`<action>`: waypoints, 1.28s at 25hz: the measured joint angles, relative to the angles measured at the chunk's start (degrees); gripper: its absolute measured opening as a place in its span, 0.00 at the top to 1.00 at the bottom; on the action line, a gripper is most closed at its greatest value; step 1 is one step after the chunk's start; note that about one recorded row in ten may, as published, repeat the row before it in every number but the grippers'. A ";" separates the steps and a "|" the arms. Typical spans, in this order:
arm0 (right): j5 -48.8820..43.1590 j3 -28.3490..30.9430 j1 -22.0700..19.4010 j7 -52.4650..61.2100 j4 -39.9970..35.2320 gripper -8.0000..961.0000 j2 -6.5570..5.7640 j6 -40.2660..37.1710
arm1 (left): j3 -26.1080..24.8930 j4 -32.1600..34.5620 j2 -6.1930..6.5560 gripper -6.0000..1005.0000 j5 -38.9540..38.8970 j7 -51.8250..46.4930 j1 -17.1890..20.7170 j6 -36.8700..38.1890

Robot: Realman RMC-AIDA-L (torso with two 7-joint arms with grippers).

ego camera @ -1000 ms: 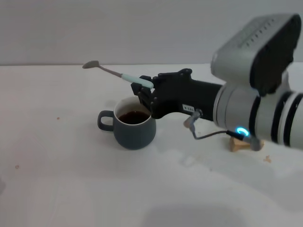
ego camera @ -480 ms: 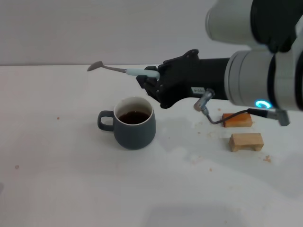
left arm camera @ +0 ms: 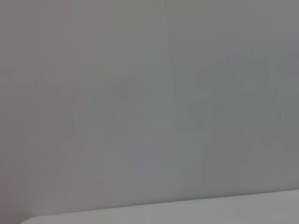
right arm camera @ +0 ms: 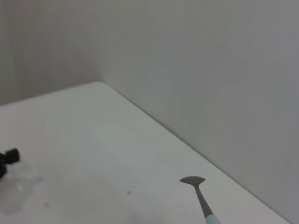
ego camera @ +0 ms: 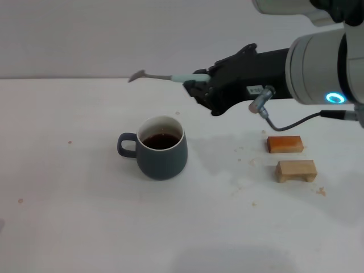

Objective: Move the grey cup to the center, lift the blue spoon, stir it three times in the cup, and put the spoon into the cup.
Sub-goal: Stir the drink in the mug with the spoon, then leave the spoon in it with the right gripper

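Though unseen at the wrist, right gripper [ego camera: 196,85] jaws seemingly clenched on blue spoon [ego camera: 165,76].

Small white label on the black right gripper [ego camera: 200,85] housing, its print too small to read, no other legible text or numbers

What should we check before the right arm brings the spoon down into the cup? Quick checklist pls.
1. Grip: right gripper shut on the blue spoon by its handle: ok.
2. Spoon attitude: roughly level, bowl pointing away from the gripper: ok.
3. Spoon over the grey cup: ok, it hangs high above the cup.
4. Cup upright, mouth unobstructed, dark liquid inside: ok.
5. Wooden blocks apart from the cup: ok.
6. Left gripper position: cannot tell, not in view.
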 joint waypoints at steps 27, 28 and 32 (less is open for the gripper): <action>-4.51 -0.92 4.51 6.00 -3.88 0.83 0.25 8.68 | -0.08 0.48 0.00 1.00 -0.04 0.00 -0.10 0.08; -4.52 -1.12 4.42 6.00 -4.11 0.83 0.26 8.68 | -0.08 0.48 0.00 1.00 -0.04 0.00 -0.06 0.09; -4.52 -1.24 4.22 6.00 -4.80 0.83 0.26 8.67 | -0.08 0.48 0.00 1.00 -0.04 0.00 -0.04 0.10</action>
